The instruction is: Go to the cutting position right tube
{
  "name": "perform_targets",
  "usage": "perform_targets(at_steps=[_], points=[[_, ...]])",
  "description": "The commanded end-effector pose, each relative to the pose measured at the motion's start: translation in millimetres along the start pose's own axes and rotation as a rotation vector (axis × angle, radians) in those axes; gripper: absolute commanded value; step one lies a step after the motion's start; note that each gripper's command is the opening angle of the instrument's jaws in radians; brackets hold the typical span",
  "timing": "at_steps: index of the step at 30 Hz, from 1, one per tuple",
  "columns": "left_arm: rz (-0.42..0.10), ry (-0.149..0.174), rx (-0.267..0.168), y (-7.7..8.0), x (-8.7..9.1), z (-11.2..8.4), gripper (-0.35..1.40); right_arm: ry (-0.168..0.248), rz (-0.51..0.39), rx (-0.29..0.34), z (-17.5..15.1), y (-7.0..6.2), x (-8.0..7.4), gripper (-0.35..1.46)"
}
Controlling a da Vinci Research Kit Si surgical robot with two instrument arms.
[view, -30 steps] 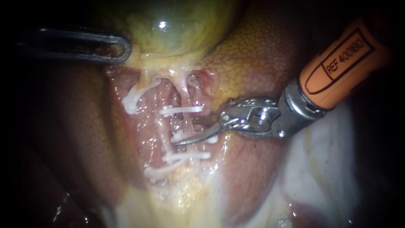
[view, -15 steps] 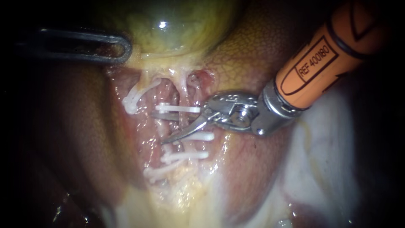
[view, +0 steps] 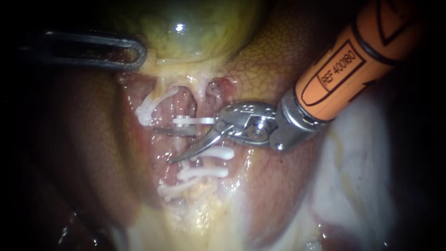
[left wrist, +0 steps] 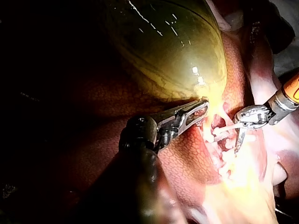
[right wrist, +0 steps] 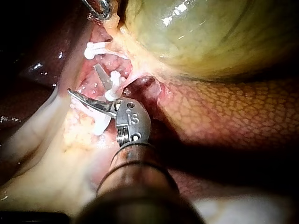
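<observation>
Right instrument (view: pixel 161 145) astride the clipped tube (view: pixel 189 141), jaws apart.
We judge closing risks nicking the upper clip (view: pixel 193 121), lying against one blade.

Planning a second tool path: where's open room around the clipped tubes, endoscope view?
Free: bare liver left of the clips, below the left instrument; pale tissue below the right instrument. Crowded: the clip stack under the gallbladder, where the right instrument's open jaws sit among them.
</observation>
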Motion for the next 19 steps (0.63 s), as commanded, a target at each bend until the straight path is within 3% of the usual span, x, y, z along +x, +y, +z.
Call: perform_targets(at_steps=[1, 7, 19], points=[[0.001, 0.000, 0.002, 0.0, 0.0, -0.1, -0.35, 0.001, 0.002, 0.002, -0.1, -0.4, 0.4, 0.91], [0.001, 0.000, 0.002, 0.0, 0.0, -0.1, -0.35, 0.006, 0.000, 0.011, -0.2, -2.0, 2.5, 0.91], [0.001, 0.000, 0.002, 0.0, 0.0, -0.1, -0.35, 0.006, -0.002, 0.012, -0.1, -2.1, 2.4, 0.93]])
